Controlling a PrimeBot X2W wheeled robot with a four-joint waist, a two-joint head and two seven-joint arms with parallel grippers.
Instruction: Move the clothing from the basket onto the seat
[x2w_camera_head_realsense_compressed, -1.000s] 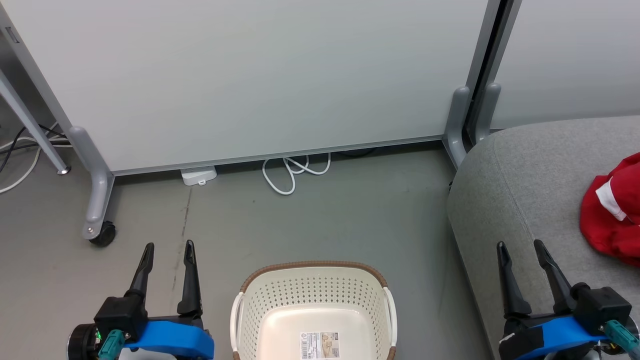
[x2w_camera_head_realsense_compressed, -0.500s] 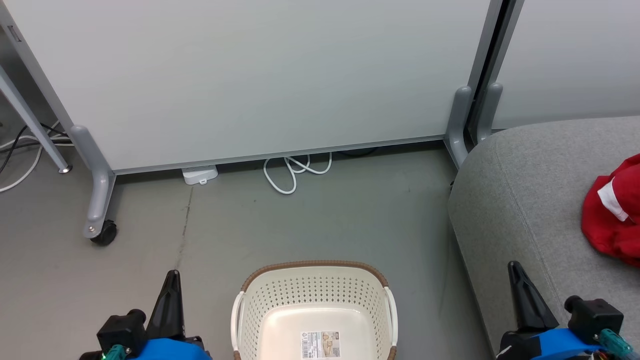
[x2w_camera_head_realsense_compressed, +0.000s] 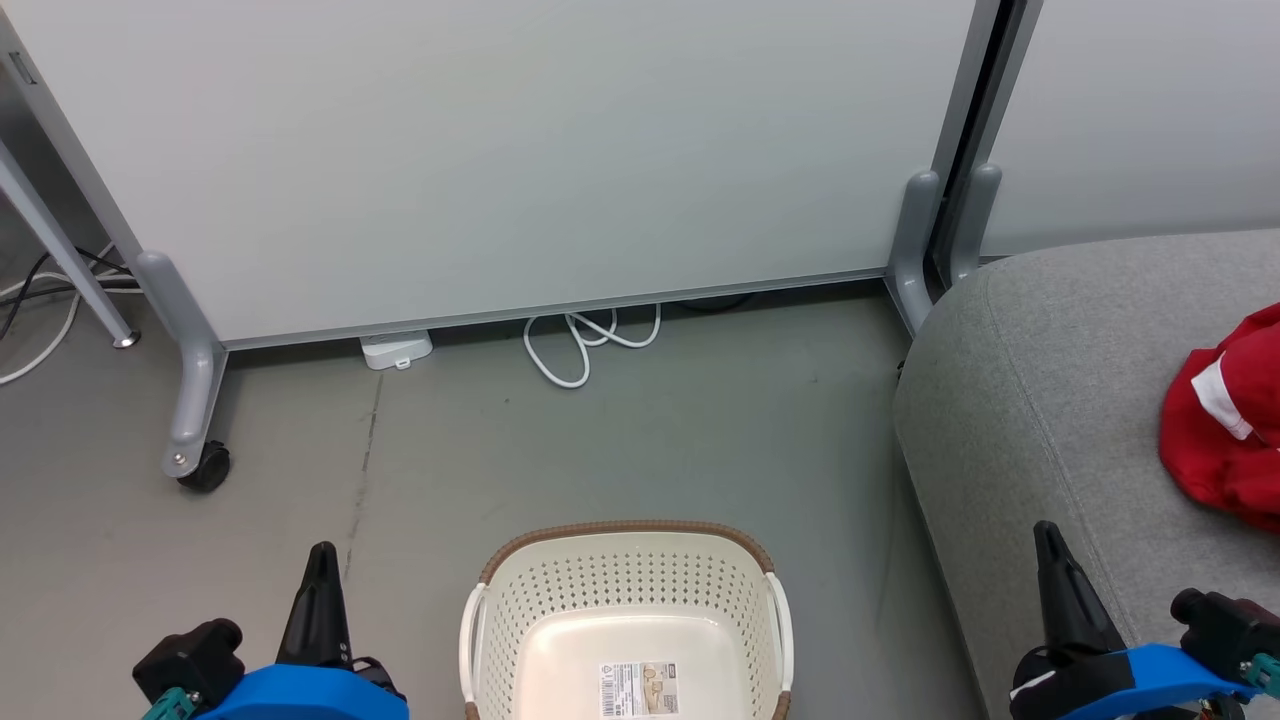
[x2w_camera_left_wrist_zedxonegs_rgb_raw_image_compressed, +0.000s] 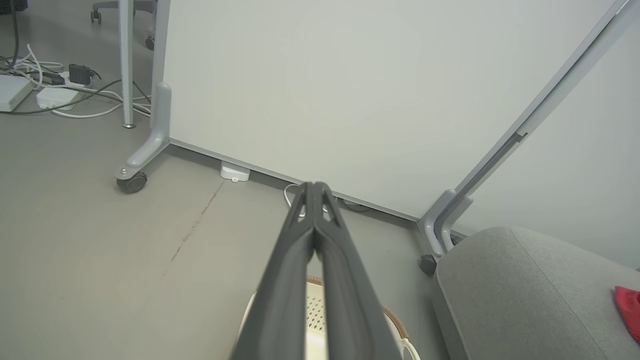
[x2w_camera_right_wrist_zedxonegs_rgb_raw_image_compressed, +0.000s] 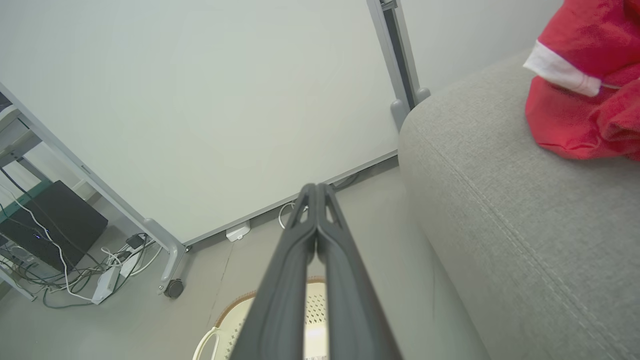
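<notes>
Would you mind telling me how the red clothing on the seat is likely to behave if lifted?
The clothing lies bunched in soft folds on the seat, so it would probably drape and sag rather than hold shape. It looks light; a pinch may lift only one layer.

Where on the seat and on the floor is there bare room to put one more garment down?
The seat is bare from its rounded corner to the clothing, which crowds the head view's right edge. The floor is bare between the basket and the white cable under the panel.
</notes>
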